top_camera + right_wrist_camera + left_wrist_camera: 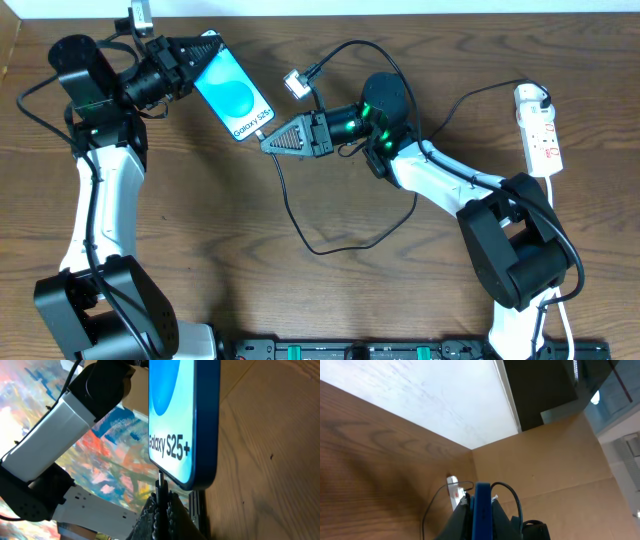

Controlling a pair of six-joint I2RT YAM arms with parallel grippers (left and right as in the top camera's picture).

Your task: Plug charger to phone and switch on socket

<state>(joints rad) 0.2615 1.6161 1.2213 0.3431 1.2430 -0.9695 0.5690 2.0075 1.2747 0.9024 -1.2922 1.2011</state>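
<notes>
A brown wood-grain table (300,300) is filling the overhead view, with a pale strip (420,6) running along its far edge. Plain brown panels (560,455), possibly cardboard, are standing beyond the table. A brightly painted surface (115,477) is showing behind.

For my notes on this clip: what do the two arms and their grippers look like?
The left arm and right arm have white links between bulky black joint housings, with black cables alongside and green lights glowing on the joints. The left gripper and right gripper are black wedges tapering toward their fingers.
</notes>
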